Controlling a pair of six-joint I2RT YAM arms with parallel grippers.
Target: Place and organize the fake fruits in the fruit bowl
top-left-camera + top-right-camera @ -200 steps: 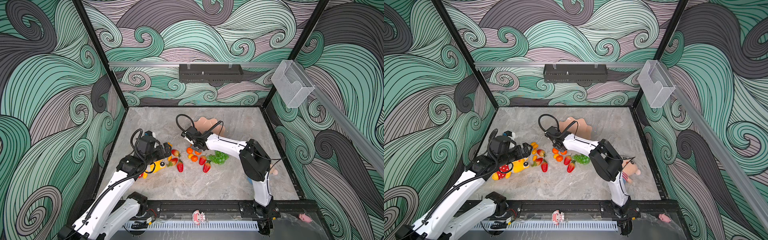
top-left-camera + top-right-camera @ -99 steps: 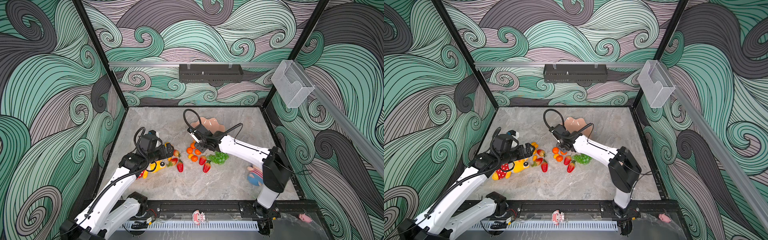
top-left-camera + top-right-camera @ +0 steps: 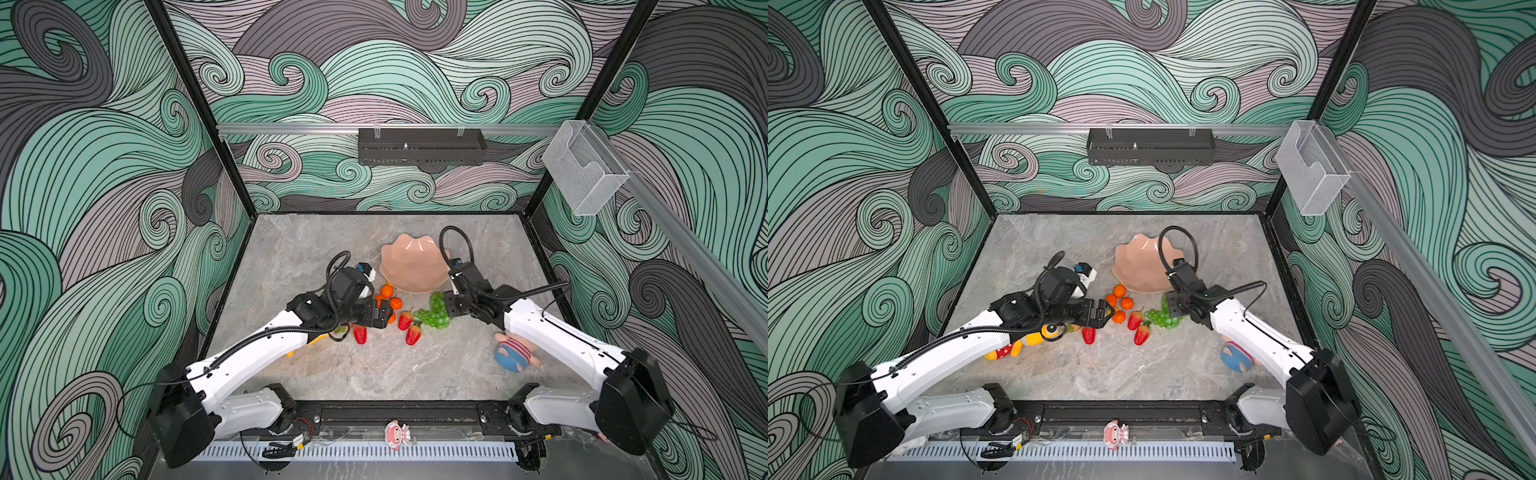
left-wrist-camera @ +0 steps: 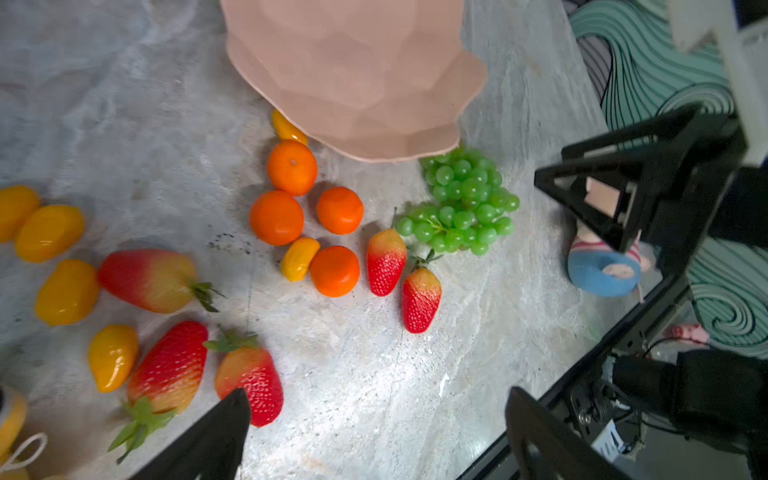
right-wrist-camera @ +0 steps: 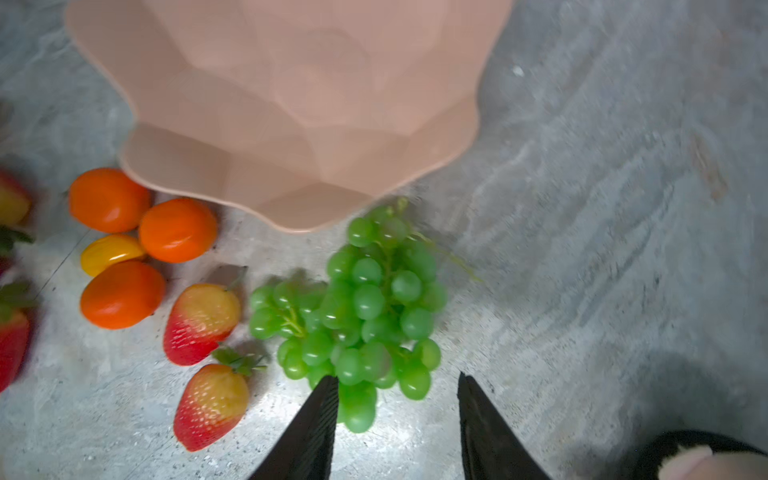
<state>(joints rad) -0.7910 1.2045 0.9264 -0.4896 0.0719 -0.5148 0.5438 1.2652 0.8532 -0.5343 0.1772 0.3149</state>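
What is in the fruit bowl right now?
Empty: the fruit bowl shows a bare pink inside; the grape bunch lies beside it.

Readable text, labels, brands, numbers, signs: none found in any view.
Entry 1: small white tag (image 4: 607, 441) on the black hardware (image 4: 706, 399) beyond the table (image 4: 374, 395), left wrist view; dark marks on it, possibly print, too blurred to read.
Entry 2: small yellowish tag (image 3: 300, 439) on the cabling (image 3: 278, 451) below the front rail (image 3: 399, 414), in both top views; too small to read.
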